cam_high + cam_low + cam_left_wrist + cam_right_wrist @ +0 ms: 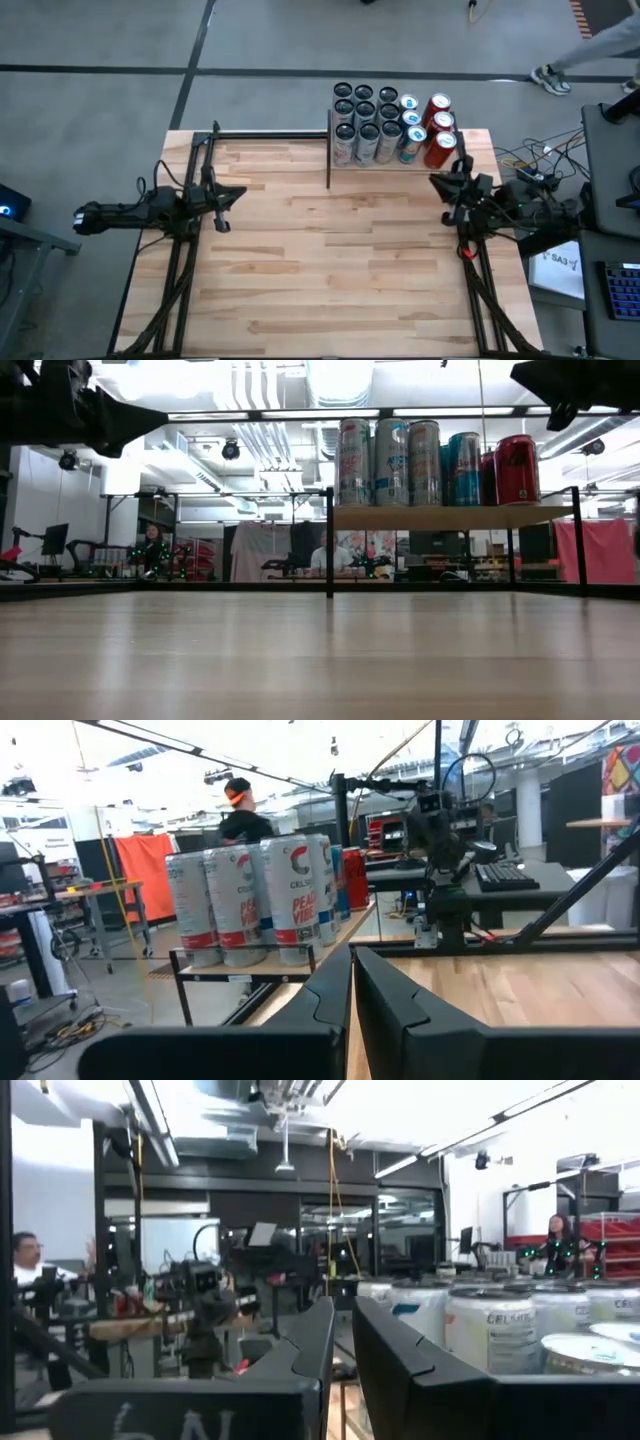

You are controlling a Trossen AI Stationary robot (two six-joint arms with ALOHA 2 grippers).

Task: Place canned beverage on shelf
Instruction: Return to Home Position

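White cans lettered "CELS" on the shelf, red cans alongside.

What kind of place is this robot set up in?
Probably a robotics lab or open workshop: exposed ceiling ducts, a person seated at a workstation beyond the table, and a keyboard and loose cables beside it.

I'm looking at a robotics lab: bare concrete floor, exposed ceiling ducts, cables and a keyboard beside my counter. A person sits among more equipment behind.
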